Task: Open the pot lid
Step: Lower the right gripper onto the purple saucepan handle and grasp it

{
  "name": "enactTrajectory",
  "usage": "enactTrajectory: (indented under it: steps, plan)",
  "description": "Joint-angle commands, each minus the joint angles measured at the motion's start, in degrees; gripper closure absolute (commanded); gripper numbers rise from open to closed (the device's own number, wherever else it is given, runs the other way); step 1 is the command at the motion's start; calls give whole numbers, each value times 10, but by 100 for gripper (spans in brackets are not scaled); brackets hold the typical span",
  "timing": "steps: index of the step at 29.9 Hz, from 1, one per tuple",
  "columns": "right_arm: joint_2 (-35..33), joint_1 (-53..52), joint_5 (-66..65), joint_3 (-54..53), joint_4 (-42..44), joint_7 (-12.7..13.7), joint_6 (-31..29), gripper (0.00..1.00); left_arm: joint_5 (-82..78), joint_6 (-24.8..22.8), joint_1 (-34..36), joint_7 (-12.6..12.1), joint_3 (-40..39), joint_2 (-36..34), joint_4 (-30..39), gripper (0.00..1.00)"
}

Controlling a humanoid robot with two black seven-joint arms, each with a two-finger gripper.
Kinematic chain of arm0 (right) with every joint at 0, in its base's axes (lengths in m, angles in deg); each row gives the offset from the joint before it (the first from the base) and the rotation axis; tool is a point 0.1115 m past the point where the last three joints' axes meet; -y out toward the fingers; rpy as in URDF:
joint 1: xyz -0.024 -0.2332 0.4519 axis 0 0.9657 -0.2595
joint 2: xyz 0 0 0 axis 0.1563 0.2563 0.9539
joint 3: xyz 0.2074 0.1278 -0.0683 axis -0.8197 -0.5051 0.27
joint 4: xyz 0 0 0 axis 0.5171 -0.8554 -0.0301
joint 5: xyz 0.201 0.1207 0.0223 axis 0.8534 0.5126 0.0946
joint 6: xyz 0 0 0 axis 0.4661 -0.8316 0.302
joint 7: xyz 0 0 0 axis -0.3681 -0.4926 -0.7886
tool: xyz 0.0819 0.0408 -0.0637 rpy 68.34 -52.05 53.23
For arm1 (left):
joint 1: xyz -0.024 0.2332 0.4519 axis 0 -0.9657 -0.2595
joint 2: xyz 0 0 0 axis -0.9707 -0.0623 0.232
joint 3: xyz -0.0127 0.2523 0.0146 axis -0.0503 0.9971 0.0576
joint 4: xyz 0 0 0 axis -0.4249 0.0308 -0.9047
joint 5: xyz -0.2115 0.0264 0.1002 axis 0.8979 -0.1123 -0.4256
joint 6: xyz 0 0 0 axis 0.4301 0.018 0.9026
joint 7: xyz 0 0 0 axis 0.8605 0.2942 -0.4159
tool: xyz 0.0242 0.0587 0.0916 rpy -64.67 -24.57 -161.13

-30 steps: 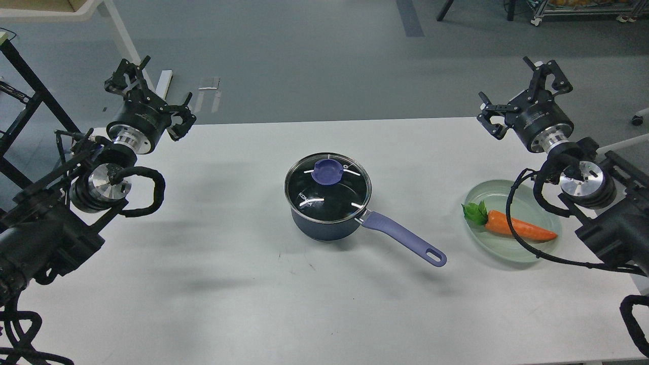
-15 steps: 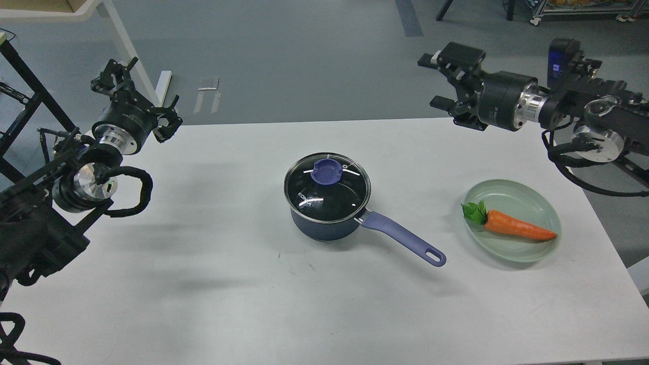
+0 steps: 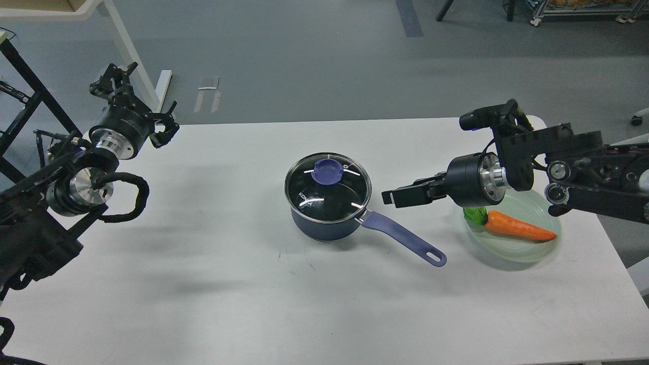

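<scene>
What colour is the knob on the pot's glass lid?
Purple-blue knob, centred on the clear glass lid; the head view shows it.

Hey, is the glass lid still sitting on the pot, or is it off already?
On. The lid lies flat on the pot, its rim meeting the pot's all round. The right gripper is beside it, not touching.
</scene>
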Motion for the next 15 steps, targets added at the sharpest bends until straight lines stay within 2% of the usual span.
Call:
enactTrajectory:
  steps: [1, 10, 15]
  plan:
    - [27, -6, -61, 48, -7, -1, 0, 4, -1, 0, 1, 1, 0, 1, 0, 0]
    - [61, -8, -91, 70, -1, 0, 8, 7, -11, -4, 7, 1, 0, -2, 0, 0]
    - [63, -9, -97, 75, -1, 1, 8, 22, -33, -8, 8, 2, 0, 3, 0, 0]
